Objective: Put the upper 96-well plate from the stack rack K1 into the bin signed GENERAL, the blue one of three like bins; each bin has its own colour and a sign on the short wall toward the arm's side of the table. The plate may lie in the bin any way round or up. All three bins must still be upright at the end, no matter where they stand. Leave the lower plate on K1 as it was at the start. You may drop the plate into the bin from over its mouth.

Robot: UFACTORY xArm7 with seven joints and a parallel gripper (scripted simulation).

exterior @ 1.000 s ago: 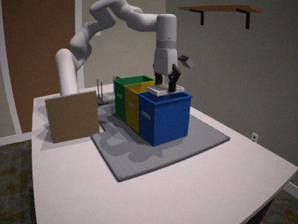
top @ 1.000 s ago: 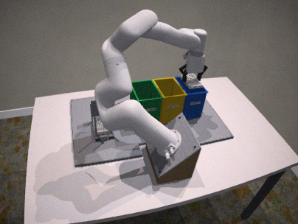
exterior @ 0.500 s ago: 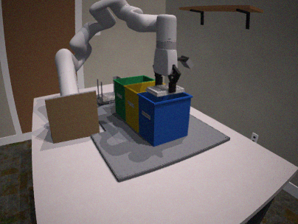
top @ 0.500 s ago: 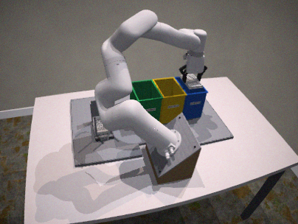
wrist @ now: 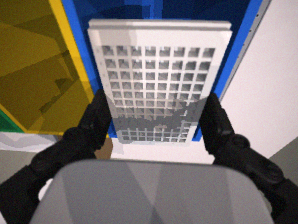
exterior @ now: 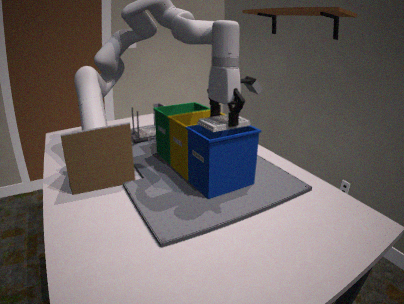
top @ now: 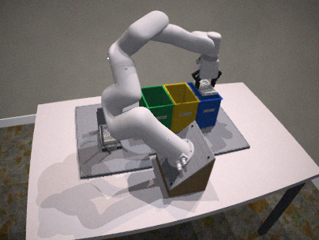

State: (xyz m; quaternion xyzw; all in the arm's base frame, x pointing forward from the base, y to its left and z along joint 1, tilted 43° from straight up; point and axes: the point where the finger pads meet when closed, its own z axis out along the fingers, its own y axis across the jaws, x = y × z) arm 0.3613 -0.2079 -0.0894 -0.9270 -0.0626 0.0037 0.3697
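My gripper (top: 206, 81) is shut on the white 96-well plate (wrist: 158, 79) and holds it level just over the mouth of the blue bin (top: 205, 103). The plate also shows in the top view (top: 207, 88) and the exterior view (exterior: 223, 121), with the gripper (exterior: 225, 111) above the blue bin (exterior: 223, 158). In the wrist view the black fingers grip the plate's long sides, and the blue bin's rim (wrist: 80, 60) frames it. The stack rack K1 (top: 108, 136) stands at the mat's left with the lower plate on it.
A yellow bin (top: 182, 106) stands next to the blue one and a green bin (top: 158, 103) beyond it, all upright on the grey mat. The arm's wedge-shaped base (top: 185, 166) stands at the mat's front. A wall shelf (exterior: 300, 12) hangs high up.
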